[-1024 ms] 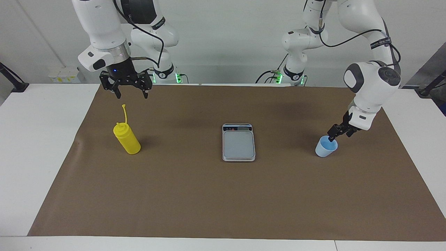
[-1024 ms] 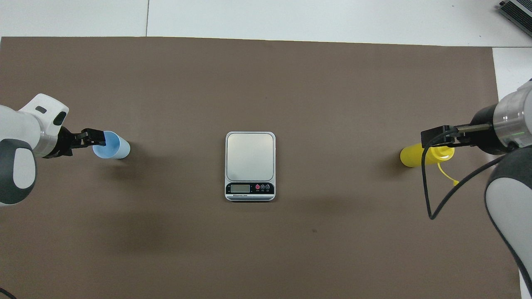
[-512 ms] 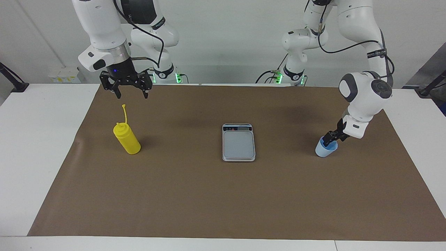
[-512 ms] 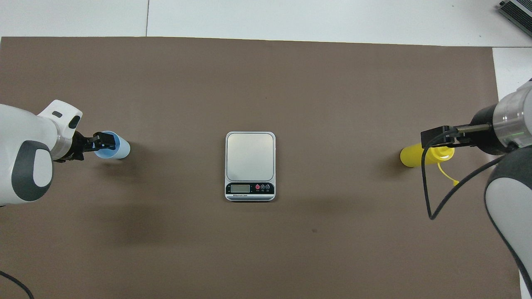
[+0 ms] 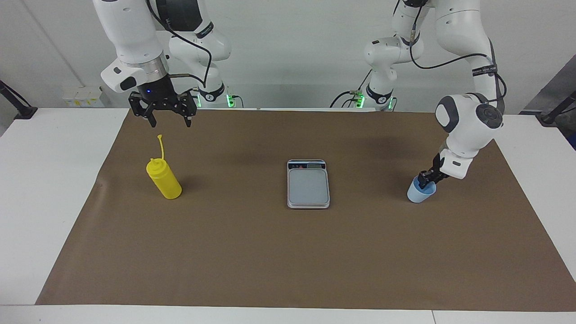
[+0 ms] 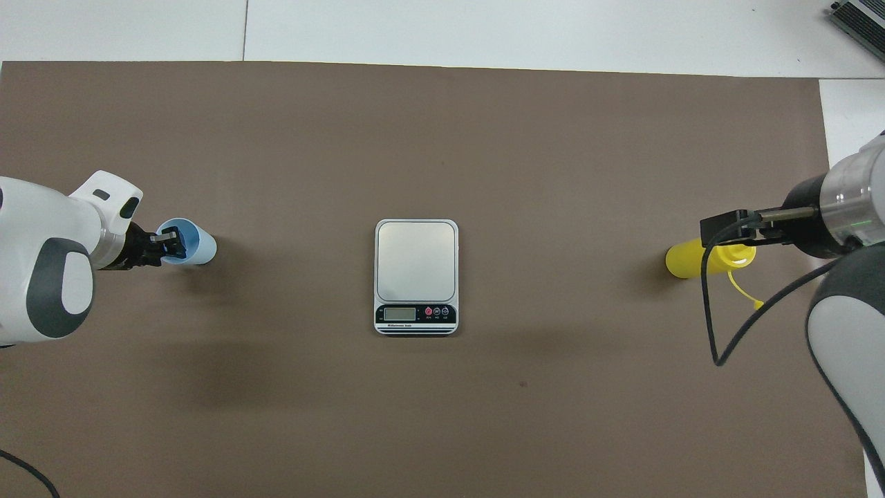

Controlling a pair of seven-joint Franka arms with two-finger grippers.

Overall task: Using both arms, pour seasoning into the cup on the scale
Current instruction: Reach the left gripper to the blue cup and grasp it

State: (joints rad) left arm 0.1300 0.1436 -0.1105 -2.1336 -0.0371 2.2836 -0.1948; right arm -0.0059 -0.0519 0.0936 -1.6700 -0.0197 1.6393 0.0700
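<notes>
Cup [image 5: 420, 194] rim is now being closed on at 9 o'clock (overhead) by left gripper [image 5: 423, 182], so lifting's nearly set up; right gripper [image 5: 169, 119] is held spread over bottle [image 5: 164, 181], waiting.

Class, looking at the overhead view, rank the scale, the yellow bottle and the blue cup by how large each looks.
1. Scale, clearly largest.
2. Yellow bottle, though the right gripper hides part of it.
3. Blue cup, smallest.
</notes>
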